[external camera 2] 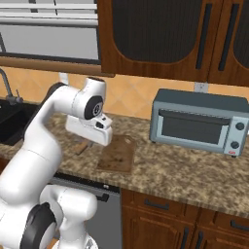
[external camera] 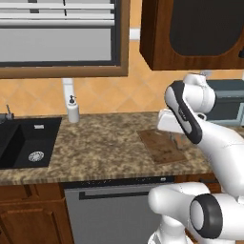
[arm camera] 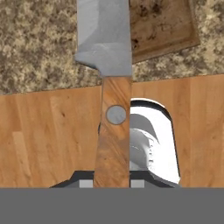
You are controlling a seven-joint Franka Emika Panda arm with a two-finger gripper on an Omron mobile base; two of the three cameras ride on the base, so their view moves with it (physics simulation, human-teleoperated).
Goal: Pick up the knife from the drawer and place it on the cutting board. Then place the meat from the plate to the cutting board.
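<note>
Knife (arm camera: 109, 87) runs vertically up the hand view's center, blade toward the cutting board (arm camera: 162, 26) at upper right; we see our gripper (arm camera: 112, 183) clamped on its handle.

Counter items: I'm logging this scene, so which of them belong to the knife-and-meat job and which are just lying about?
Belong to the job:
- knife, held in the shut jaws by its wooden handle
- cutting board, lying on the counter

Just lying about:
- toaster oven
- soap dispenser
- sink
- dishwasher
</note>
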